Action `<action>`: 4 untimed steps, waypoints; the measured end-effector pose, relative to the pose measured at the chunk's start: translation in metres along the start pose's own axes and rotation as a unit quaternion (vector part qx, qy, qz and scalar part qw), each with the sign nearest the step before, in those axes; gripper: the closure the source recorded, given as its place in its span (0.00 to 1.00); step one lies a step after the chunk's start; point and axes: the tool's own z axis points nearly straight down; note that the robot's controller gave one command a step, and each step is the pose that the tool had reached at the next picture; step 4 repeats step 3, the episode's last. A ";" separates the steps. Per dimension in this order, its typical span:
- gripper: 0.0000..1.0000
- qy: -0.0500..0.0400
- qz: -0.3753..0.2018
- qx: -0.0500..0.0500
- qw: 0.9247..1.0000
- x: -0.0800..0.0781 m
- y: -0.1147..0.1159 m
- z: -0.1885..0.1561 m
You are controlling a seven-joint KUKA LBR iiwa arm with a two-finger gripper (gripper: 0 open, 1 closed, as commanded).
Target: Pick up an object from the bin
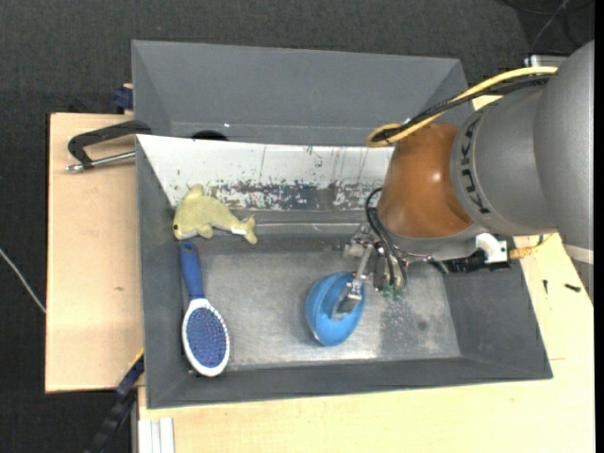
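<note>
Bin: grey metal, sloping walls, flat speckled floor; every place below is given against it.
Brush: by the bin's left wall, lying flat on the floor. Its blue handle points toward the bin's back. Its oval head, blue with a white rim, lies near the bin's front left corner.
Plush dolphin: pale yellow, in the bin's back left corner, lying at the foot of the back wall, just past the end of the brush handle.
Blue rounded thing: smooth and egg-like, on the bin's floor a little right of centre and nearer the front wall than the back, well apart from the brush and the dolphin.
Gripper: down inside the bin, right of centre, its tip against the upper right side of the blue rounded thing.
Pincer opening: cannot tell whether wide or narrow.
Orange cover: on the wrist, above the bin's back right part.
Arm: grey, reaching in over the bin's right rim.
</note>
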 end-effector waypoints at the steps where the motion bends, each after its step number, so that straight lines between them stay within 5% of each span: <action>1: 1.00 -0.007 0.001 -0.002 1.000 -0.004 0.001 -0.005; 2: 1.00 -0.008 -0.007 -0.002 1.000 -0.011 0.015 -0.094; 3: 1.00 -0.006 -0.242 -0.001 0.970 0.018 0.051 -0.135; 4: 1.00 -0.006 -0.242 -0.001 0.970 0.018 0.051 -0.135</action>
